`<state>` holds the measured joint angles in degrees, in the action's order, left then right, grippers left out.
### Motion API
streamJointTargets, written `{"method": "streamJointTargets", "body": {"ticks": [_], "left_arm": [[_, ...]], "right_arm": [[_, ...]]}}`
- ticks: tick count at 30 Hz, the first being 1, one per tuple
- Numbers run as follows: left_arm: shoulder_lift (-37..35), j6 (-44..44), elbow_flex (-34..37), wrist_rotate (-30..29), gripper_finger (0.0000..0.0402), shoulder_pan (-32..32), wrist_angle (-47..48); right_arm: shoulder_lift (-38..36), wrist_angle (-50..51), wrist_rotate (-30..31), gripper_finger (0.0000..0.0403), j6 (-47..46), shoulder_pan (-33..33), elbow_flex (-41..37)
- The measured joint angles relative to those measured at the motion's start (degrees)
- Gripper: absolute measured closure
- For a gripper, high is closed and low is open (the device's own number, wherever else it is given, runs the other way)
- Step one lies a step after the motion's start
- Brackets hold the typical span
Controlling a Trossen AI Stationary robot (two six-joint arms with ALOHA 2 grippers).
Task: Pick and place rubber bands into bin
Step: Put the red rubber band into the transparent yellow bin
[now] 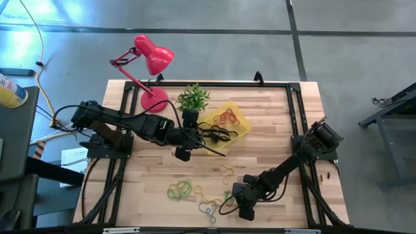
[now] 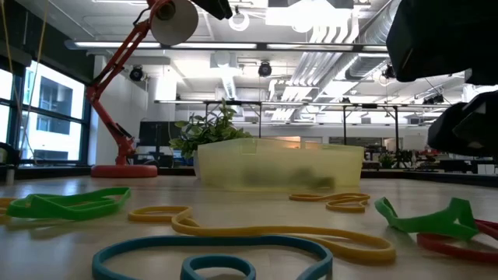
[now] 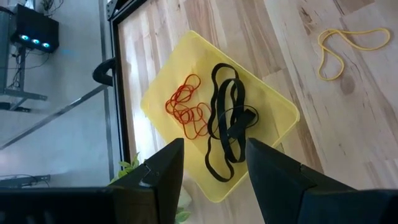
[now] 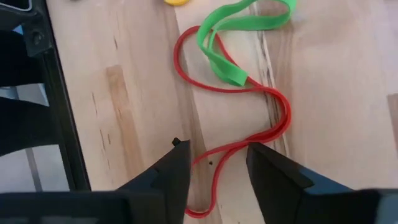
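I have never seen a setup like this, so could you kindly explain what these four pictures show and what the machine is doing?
Two dark robot arms work at a wooden table. One picture looks straight down from above, one looks level across the tabletop, and two come from cameras on the arms' wrists.

The left tool hovers open and empty over the shallow translucent yellow plastic bin, which already holds thin orange-red rubber bands and larger black rubber bands.

The right tool is low near the table's front edge, its fingers open either side of a thin red rubber band lying on the wood beside a green rubber band. Nothing is gripped yet.

A red desk lamp and a small green plant stand at the back.
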<state>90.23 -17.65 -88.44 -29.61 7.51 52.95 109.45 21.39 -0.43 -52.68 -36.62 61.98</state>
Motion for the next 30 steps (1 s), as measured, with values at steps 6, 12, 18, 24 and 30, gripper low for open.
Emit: {"method": "streamJointTargets", "body": {"ticks": [6, 12, 18, 24, 30], "left_arm": [[0.01, -0.07, 0.0, 0.0, 0.0241, 0.0, -0.02], [0.01, -0.07, 0.0, 0.0, 0.0241, 0.0, -0.02], [0.01, -0.07, 0.0, 0.09, 0.0241, 0.0, -0.04], [0.01, -0.05, 0.0, 0.22, 0.0241, 0.0, -0.04], [0.01, -0.04, 0.0, 0.24, 0.0241, 0.0, -0.11]], "right_arm": [[0.07, 0.9, 0.04, 0.0358, -0.47, 0.06, -0.14], [0.08, 2.57, 0.23, 0.0388, -2.89, 0.04, -0.07], [-0.89, 9.63, 0.08, 0.0397, -5.2, -0.31, -0.09], [-3.08, 16.32, 2.77, 0.04, -7.28, -0.39, -0.28], [-5.71, 22.73, 6.56, 0.0401, -8.61, -0.1, -0.58]]}}
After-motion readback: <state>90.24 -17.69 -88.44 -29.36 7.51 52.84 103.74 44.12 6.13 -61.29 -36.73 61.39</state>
